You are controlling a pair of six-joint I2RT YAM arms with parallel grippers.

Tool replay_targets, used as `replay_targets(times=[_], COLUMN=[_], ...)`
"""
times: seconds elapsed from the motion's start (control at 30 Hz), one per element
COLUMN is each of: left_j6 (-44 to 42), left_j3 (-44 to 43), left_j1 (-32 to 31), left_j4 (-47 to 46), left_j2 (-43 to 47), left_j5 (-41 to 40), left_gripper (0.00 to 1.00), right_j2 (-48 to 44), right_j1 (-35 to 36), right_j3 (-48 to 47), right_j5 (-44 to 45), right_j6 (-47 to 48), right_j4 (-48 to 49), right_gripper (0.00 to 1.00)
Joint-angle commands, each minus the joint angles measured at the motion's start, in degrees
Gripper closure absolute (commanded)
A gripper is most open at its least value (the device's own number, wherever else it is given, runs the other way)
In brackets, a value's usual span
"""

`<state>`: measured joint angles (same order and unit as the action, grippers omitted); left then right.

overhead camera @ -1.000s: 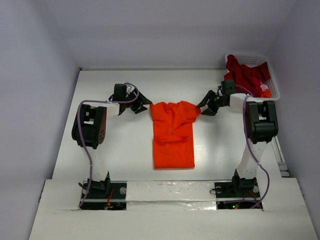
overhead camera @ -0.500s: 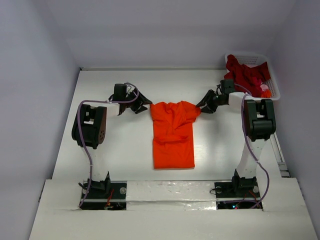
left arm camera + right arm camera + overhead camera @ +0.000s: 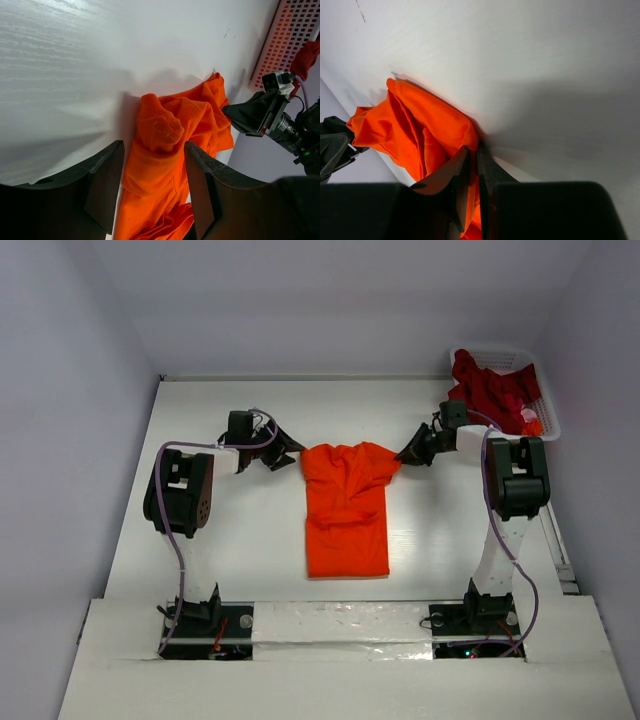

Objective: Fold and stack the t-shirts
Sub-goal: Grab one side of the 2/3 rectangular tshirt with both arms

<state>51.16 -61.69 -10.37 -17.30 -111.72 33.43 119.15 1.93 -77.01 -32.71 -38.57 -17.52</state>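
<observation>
Pinching one sleeve of the orange t-shirt, my right claw is clenched on a thin fold. My left claw stands open around the other sleeve, gripping nothing. The shirt lies on the white table between my arms. It is light and limp; I think the shoulders give the best hold.

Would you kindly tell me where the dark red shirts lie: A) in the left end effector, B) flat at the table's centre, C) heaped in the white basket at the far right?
C: the dark red shirts are piled in the white basket; only the orange t-shirt lies outside it.
</observation>
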Motion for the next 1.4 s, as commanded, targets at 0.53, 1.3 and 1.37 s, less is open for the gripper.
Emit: replay_targets(times=[0.53,1.3,1.37], left_j6=[5.62,6.06,6.24], left_j3=[0.96,-0.27,-0.53], left_j1=[0.44,0.44,0.44], left_j4=[-9.68,-10.12,-10.12], left_j2=[-1.48,-4.91,-5.00], left_j5=[5.06,5.86,5.86], left_gripper=[0.54,0.71,0.77], right_j2=[0.90,0.99,0.99], right_j1=[-0.26,-0.26,-0.26], right_j3=[-2.35,-2.70,-2.70], right_j5=[0.37,0.19,0.19], right_j6=[1.48,1.83,1.83], right_j4=[-0.15,-0.50,-0.50], right_gripper=[0.84,0.85,0.85])
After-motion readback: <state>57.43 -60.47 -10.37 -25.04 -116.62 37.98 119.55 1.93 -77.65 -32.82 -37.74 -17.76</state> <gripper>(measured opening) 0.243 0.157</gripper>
